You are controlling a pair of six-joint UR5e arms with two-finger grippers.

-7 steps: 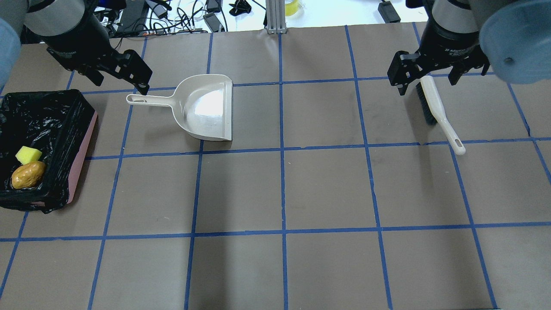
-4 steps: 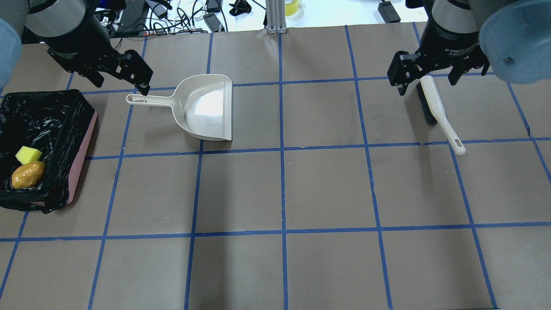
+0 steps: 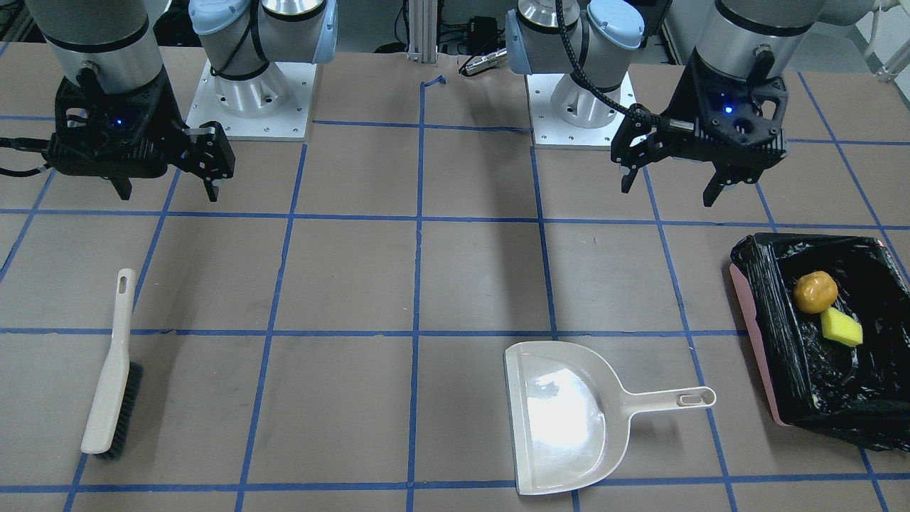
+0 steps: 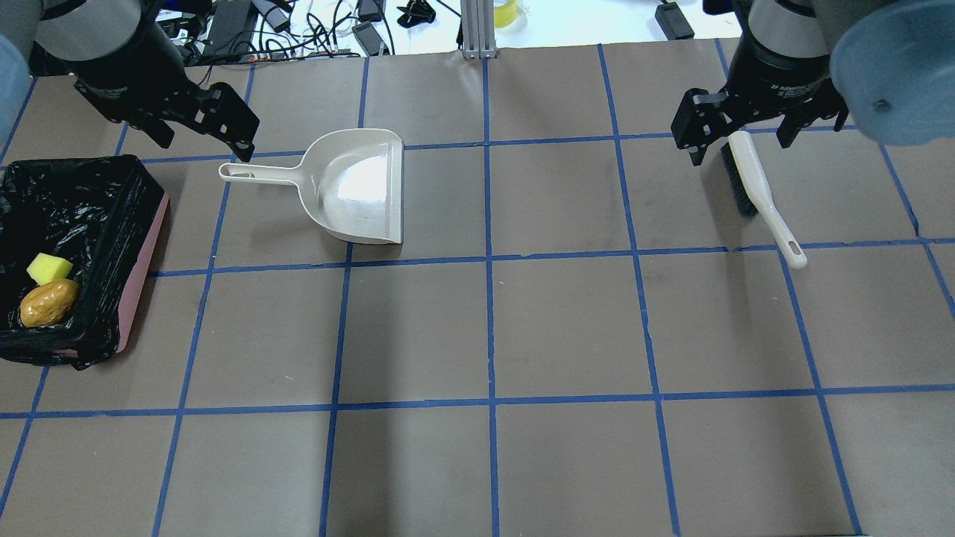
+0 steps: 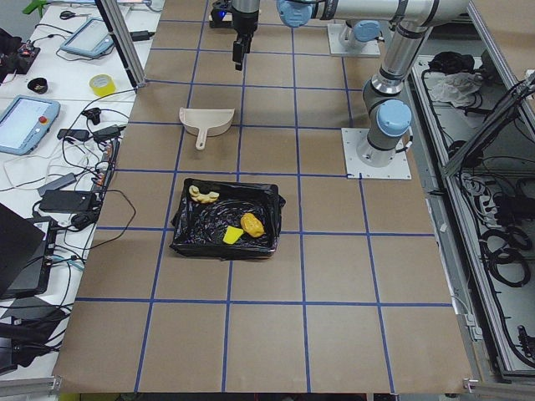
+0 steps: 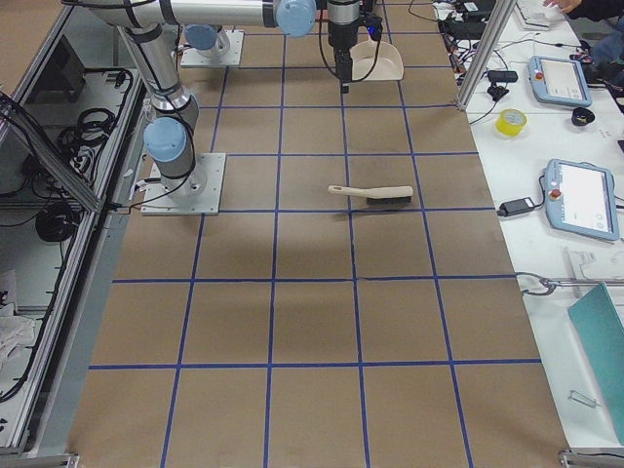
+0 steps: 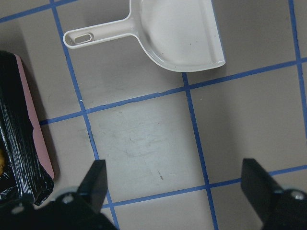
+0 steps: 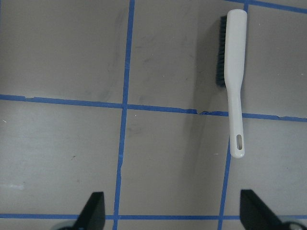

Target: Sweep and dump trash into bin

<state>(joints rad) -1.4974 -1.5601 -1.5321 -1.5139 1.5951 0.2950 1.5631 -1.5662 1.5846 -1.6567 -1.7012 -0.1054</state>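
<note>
The pink bin with a black bag [image 4: 142,246] stands at the table's left edge and also shows in the front view [image 3: 753,320]. In it lie the potato [image 4: 48,302], the yellow-green wedge [image 4: 48,267] and, seen only in the exterior left view, the croissant [image 5: 201,195]. My left gripper [image 4: 201,142] hangs open and empty above the table, between the bin and the handle of the cream dustpan [image 4: 358,186]. My right gripper [image 4: 739,145] hangs open and empty above the handle end of the cream brush [image 4: 753,186].
The dustpan lies empty on the table, its mouth to the right, and shows in the left wrist view [image 7: 177,33]. The brush lies flat in the right wrist view [image 8: 232,81]. Cables and devices lie beyond the far edge [image 4: 313,30].
My left gripper has barely moved. The right gripper, dustpan, brush and bin have not moved.
</note>
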